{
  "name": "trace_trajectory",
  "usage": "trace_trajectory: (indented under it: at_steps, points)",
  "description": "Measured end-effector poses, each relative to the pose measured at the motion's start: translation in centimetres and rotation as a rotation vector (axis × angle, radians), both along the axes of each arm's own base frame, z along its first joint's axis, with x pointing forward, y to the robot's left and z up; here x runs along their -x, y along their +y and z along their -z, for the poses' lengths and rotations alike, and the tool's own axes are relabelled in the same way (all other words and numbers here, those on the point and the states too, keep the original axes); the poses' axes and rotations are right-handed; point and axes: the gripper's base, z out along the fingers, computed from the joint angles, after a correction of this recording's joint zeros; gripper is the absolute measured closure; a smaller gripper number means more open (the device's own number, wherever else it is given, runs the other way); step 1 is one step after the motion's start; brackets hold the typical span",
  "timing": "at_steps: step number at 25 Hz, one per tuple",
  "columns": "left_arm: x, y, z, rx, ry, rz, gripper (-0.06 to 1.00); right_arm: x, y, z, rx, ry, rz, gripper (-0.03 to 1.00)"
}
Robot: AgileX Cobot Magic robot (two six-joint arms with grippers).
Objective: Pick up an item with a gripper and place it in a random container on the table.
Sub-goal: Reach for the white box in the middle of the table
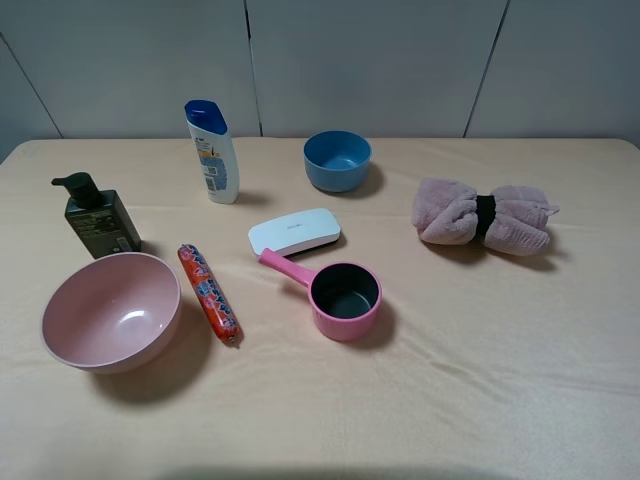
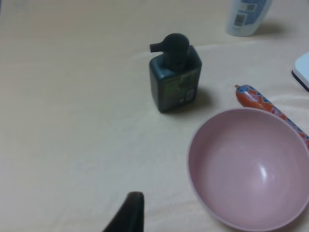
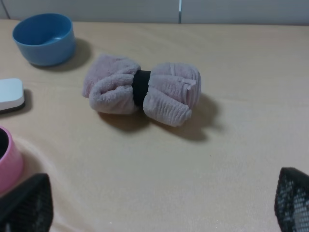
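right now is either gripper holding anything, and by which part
Nothing held. The right gripper is open and empty; the one visible left fingertip touches nothing. The white case lies free.

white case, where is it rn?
Exterior high view: the white case lies centrally on the table, just behind the pink saucepan handle, right of the red tube.

High view overlooks table (image 1: 480,380); wrist views low, close.
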Motion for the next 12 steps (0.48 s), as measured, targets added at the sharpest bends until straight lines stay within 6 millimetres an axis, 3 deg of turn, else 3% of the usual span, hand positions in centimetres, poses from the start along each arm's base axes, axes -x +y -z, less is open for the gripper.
trace_trajectory:
  at_steps: [12]
  points:
    - [-7.3, -1.3, -1.7, 0.01, 0.156, 0.129, -0.04, 0.0, 0.0, 0.0, 0.0, 0.0, 0.0, 0.27]
